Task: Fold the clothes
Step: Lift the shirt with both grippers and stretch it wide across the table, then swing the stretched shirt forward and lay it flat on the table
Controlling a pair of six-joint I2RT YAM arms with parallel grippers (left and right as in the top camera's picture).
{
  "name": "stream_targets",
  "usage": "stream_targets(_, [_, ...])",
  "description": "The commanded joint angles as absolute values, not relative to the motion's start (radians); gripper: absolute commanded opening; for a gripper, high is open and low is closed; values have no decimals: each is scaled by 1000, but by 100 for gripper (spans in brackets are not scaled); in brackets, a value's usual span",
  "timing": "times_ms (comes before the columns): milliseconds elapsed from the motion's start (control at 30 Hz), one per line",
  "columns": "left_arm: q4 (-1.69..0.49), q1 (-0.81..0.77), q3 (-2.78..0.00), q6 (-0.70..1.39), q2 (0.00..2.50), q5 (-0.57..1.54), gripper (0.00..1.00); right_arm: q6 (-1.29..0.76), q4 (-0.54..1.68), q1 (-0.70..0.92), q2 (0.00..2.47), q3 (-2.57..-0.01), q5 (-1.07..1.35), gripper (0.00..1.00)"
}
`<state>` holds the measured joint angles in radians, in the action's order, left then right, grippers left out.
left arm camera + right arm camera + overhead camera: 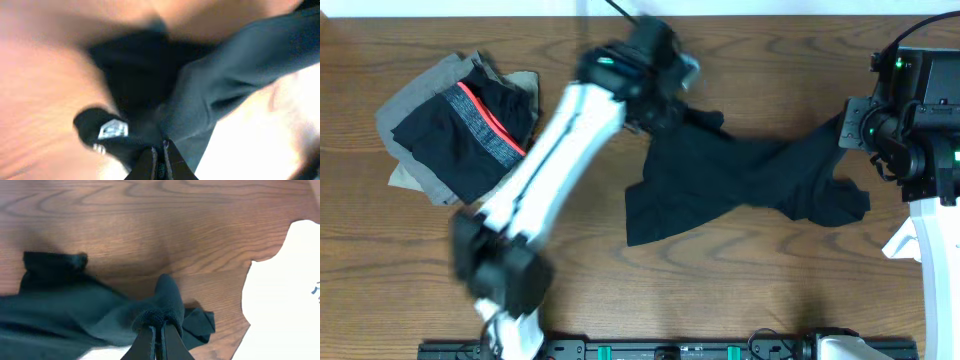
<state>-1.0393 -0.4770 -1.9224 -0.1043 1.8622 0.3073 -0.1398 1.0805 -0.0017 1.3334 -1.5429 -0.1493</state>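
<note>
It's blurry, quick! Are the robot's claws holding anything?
Left gripper: shut on the black T-shirt.
Right gripper: shut on the black T-shirt.

In the overhead view the left arm (550, 150) is a blurred white streak from lower left to top centre, its wrist end lost against the black T-shirt (740, 185). The left wrist view is smeared throughout, leaving the small white label (112, 130) at lower left unreadable. The right arm (920, 140) is cut by the right edge, and the pile (470, 130) at upper left hides its lower garments.
</note>
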Motion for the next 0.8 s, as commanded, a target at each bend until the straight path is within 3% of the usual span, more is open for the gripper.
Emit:
stream_targets(0, [-1046, -444, -1961, -85, 1666, 161, 5, -179, 1067, -15, 1333, -1549, -233, 1])
stream_targets(367, [-1058, -443, -1961, -94, 1297, 91, 6, -201, 1014, -35, 1248, -1560, -241, 1])
stream_targets(767, [-1053, -442, -1965, -96, 1131, -56, 6, -199, 1083, -72, 1115, -1742, -236, 1])
